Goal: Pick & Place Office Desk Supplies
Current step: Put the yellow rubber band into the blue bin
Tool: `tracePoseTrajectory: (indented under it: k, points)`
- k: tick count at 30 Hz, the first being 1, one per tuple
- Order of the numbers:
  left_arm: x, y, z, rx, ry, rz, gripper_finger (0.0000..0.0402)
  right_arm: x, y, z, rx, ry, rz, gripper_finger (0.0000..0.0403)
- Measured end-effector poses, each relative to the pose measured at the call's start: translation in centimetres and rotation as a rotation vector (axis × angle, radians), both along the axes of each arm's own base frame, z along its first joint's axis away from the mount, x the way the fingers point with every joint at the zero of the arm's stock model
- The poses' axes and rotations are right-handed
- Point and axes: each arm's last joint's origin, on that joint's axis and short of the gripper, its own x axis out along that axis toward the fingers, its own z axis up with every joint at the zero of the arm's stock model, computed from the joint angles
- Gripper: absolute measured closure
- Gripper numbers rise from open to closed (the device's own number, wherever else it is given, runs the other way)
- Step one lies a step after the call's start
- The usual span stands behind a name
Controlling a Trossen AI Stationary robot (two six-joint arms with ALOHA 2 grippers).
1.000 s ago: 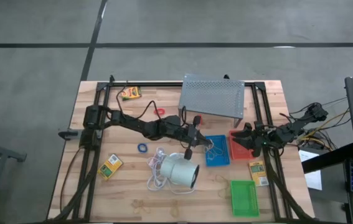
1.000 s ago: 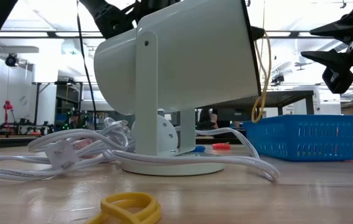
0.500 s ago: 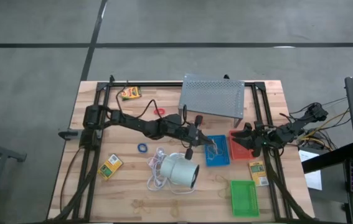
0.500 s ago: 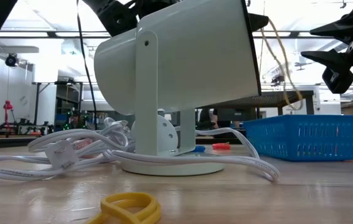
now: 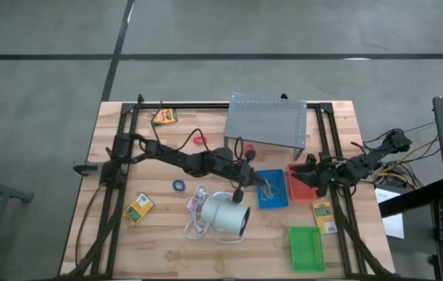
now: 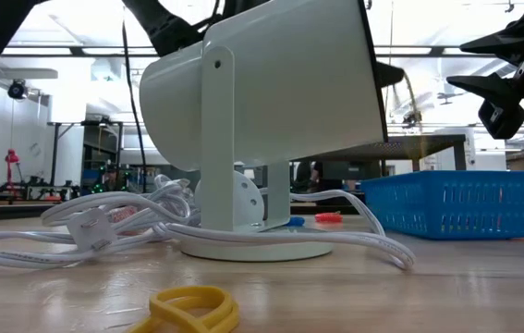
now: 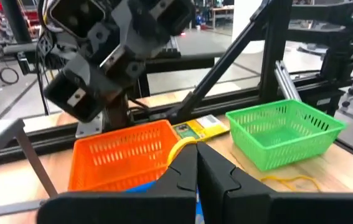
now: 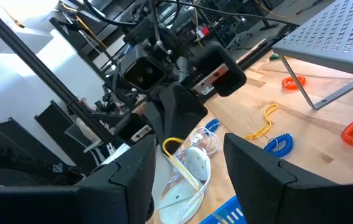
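Left gripper (image 5: 262,182) pinches a tan rubber band (image 7: 179,149) over the blue plastic tray (image 5: 273,190), seemingly its left edge (view's cluttered). Right gripper (image 5: 309,173) waits, fingers wide, above the red tray (image 5: 302,186).

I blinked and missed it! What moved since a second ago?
The left gripper, shut on a tan rubber band, lowered it a little over the blue tray. The right gripper stayed open above the red tray; everything else kept its place.
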Motion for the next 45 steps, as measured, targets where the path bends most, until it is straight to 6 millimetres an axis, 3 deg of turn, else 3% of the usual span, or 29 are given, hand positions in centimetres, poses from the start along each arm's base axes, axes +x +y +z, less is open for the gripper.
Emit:
tracePoseTrajectory:
  k: [25,45]
  points:
    - [-0.8,1.0,-2.8,-0.005,0.294,0.022,0.0399,0.0,0.0,0.0,0.0,0.0,0.0,0.0218]
    - [-0.3,1.3,-2.6,0.051,0.211,0.03,0.0399,0.0,0.0,0.0,0.0,0.0,0.0,0.0218]
